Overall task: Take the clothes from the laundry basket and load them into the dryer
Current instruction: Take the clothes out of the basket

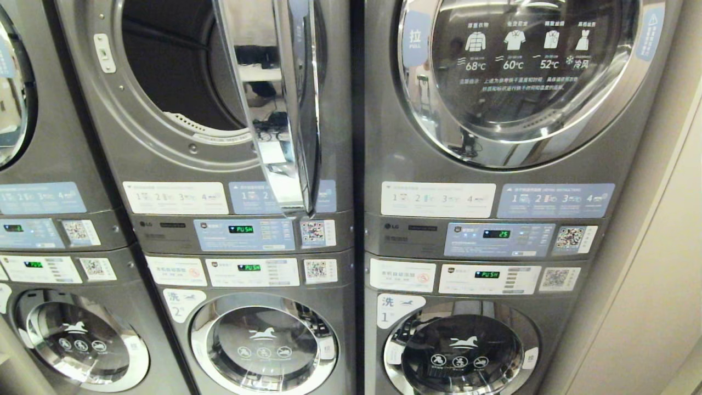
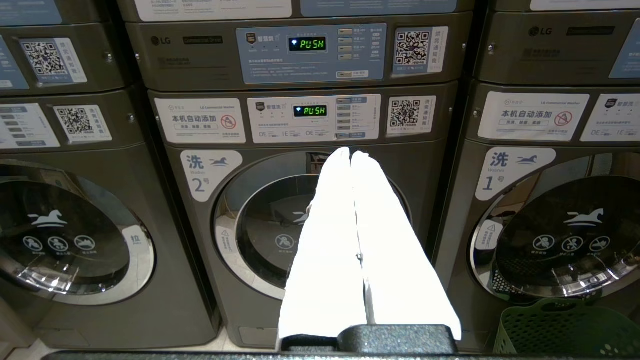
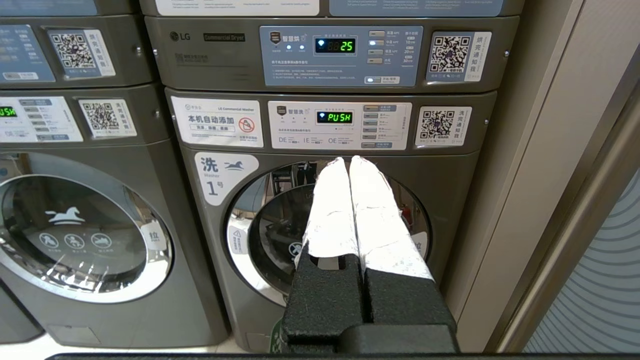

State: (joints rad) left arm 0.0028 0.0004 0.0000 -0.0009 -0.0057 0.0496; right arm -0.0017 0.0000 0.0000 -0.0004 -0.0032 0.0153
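Clothes are hidden from me inside the green basket (image 2: 565,330) below washer one; soft and light, I judge, best pinched by a fold, while left gripper (image 2: 351,156) and right gripper (image 3: 348,161) sit pressed together, empty.

The head view shows three stacked columns of machines: three upper dryers, one with its door (image 1: 274,104) swung open and two shut, and three lower washers (image 1: 263,343) with closed round doors. One green laundry basket (image 2: 565,330) sits on the floor in the left wrist view. Two pincers appear, the left pincer (image 2: 351,156) and the right pincer (image 3: 347,162), each with two white fingers pressed together.
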